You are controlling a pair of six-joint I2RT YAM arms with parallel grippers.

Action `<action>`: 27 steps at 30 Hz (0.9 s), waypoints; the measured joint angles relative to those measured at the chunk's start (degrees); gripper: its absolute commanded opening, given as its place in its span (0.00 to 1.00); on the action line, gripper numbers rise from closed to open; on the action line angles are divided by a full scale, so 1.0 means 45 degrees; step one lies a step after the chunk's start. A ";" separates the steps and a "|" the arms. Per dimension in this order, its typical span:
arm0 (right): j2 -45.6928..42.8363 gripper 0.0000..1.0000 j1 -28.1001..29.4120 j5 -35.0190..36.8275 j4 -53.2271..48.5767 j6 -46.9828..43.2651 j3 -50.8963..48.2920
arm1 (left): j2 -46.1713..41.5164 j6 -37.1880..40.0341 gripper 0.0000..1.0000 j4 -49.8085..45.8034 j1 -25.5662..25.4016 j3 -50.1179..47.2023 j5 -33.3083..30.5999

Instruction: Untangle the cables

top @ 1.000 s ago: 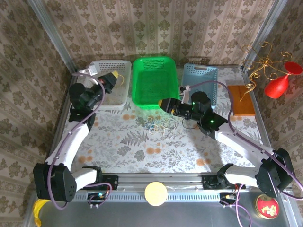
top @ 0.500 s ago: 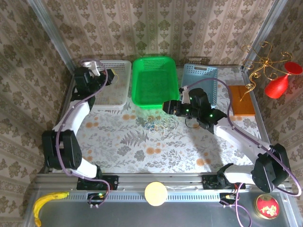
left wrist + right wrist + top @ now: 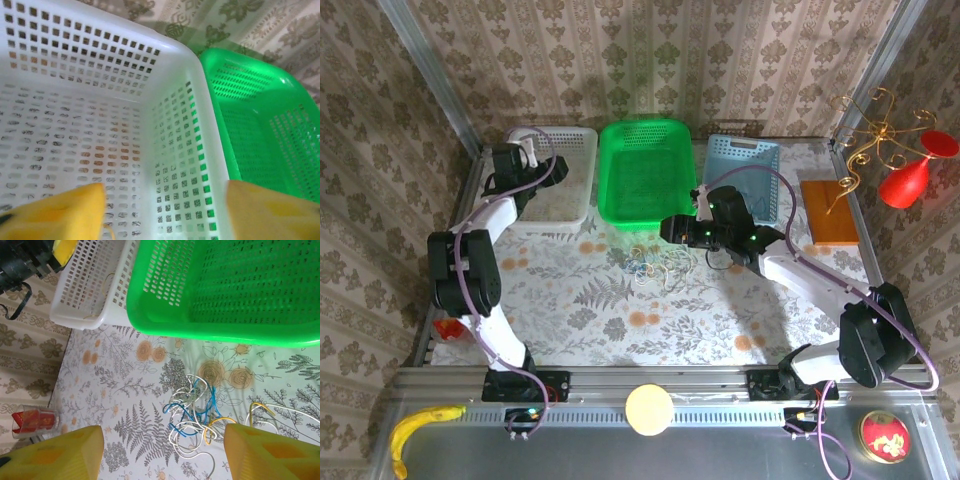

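Tangle: the cables (image 3: 660, 265) lie in a loose heap on the worktop (image 3: 590, 320), just in front of the green basket (image 3: 650, 127). The heap looks the same as a second ago. From the right wrist, a blue cable (image 3: 200, 415) is threaded through pale loops, with a yellow strand at the edge.

Right tool: it (image 3: 162, 452) hovers above the tangle, fingers well apart with nothing between them and touching nothing. In the overhead view the right tool (image 3: 670, 230) has hardly shifted over the last second.

Change: the left arm has stretched out to the far left corner and its fingers, shut a moment ago, have sprung apart.

Left tool: it (image 3: 162, 215) is wide open over the white basket (image 3: 205, 110) and grips nothing. A short cream wisp shows beside its left finger; whether they touch I cannot tell. Overhead, the left tool (image 3: 552, 172) sits at the basket's far half.

White basket: from the right wrist, a thin cream cable (image 3: 104, 289) curves across its floor.

Meaning: one cord seems freed and dropped off. The rest are still knotted, so the likely next step is for the right tool to descend on a single strand.
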 measured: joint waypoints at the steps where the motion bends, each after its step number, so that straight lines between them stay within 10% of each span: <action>1: 0.0000 0.66 0.0000 0.0049 -0.0005 0.0000 -0.0005 | -0.0015 0.0000 0.94 -0.0087 0.0034 0.0063 0.0029; 15: -0.0151 0.59 0.0087 0.1302 -0.0131 -0.0049 -0.1447 | -0.4279 -0.0083 1.00 -0.0379 -0.0918 -0.1511 0.0369; 27: 0.1948 0.49 0.0243 0.1467 0.0141 -0.0714 -0.1525 | -0.7936 -0.0034 1.00 -0.1428 -0.4425 -0.4333 -0.1234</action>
